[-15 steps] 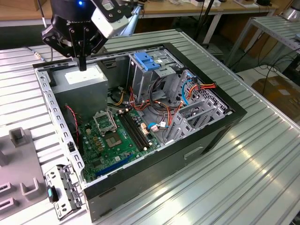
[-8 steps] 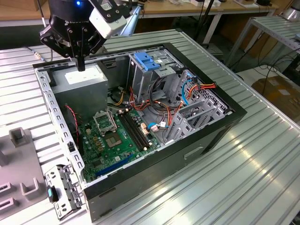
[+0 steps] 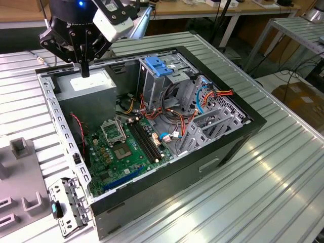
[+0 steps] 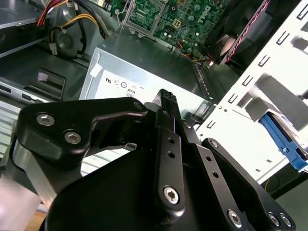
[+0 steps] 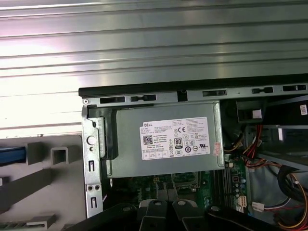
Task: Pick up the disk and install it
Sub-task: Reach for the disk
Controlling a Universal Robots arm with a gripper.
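My black gripper (image 3: 85, 70) hangs over the back corner of the open computer case (image 3: 223, 147), on the exterior view's left. Its fingers are shut with nothing between them. It points down at the grey power-supply box (image 3: 91, 87) with the white sticker (image 5: 175, 138), and a small gap remains between them. In the second wrist view the closed fingertips (image 4: 166, 98) sit over that box's edge. I cannot make out the disk's metal body. A blue plastic strip (image 5: 10, 155) lies in the grey fixture outside the case's rear panel, and blue plastic (image 4: 285, 140) shows behind the white perforated panel.
Inside the case are a green motherboard (image 3: 121, 149), bundles of red, orange and blue cables (image 3: 167, 119), and a tall metal cage with a blue latch (image 3: 159, 66) on top. A grey slotted fixture (image 3: 20, 177) stands at the exterior view's left. The case sits on a ribbed metal table (image 3: 273, 182).
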